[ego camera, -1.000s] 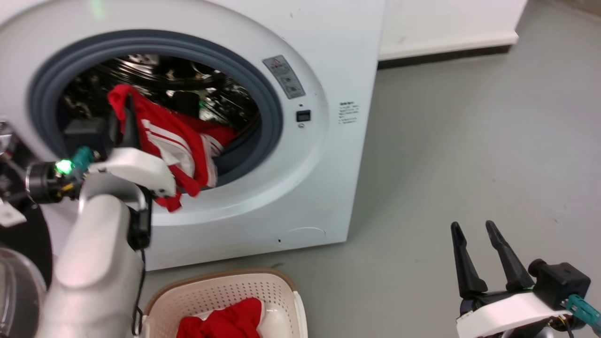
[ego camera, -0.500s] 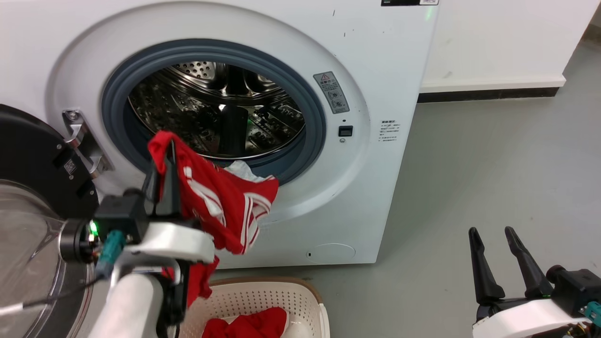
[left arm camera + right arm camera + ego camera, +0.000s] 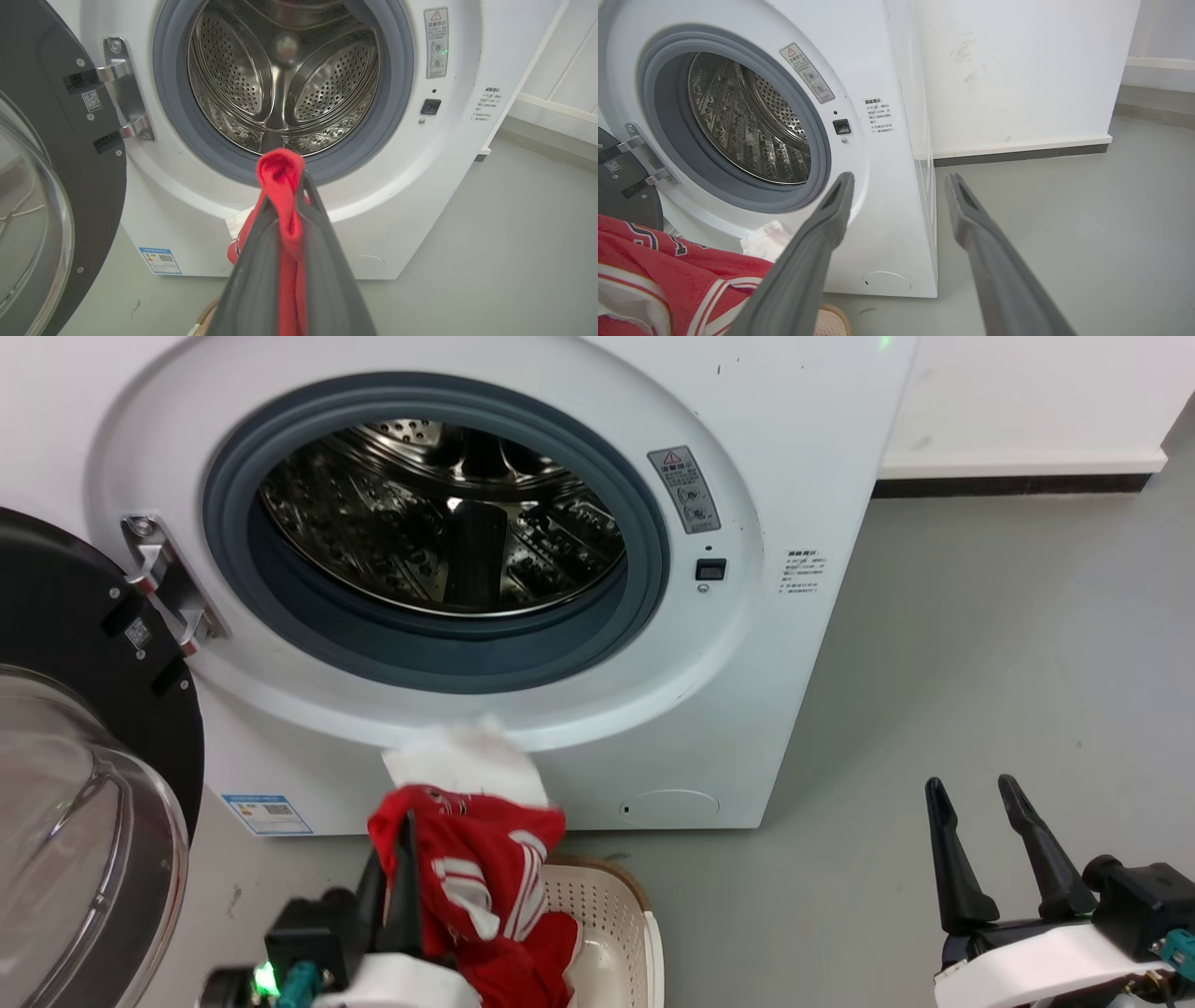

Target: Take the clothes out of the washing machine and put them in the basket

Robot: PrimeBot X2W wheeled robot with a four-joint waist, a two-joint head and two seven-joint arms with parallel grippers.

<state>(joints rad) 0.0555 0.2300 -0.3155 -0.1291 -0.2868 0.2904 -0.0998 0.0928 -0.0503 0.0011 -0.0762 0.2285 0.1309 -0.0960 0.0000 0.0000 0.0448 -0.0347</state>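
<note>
Nearest to me, the left gripper (image 3: pixel 397 831) is clamped on a fold of the red clothes (image 3: pixel 476 877). In the left wrist view the fabric is pinched between both fingers, with a loop bulging above the tips. The garment hangs over the near left part of the basket (image 3: pixel 607 915), and its lower folds appear to be inside the rim. A white flap (image 3: pixel 467 761) sticks up on the machine side; I cannot tell whether it belongs to the same garment.

The right gripper (image 3: pixel 971 784) is high over the floor (image 3: pixel 980 644), well apart from the basket, with its fingers spread and nothing between them.

Beyond, the washing machine (image 3: pixel 803 448) stands with its door (image 3: pixel 84 784) swung wide. The drum (image 3: pixel 439 513) looks bare as far as I can see, though its lowest front part is hidden behind the gasket.

Assessment: the step in hand is the drop. I would shift the left gripper toward the basket's middle and lower it until the bulk sits inside. I would part the fingers only then, taking care that the white flap does not drape over the rim.
</note>
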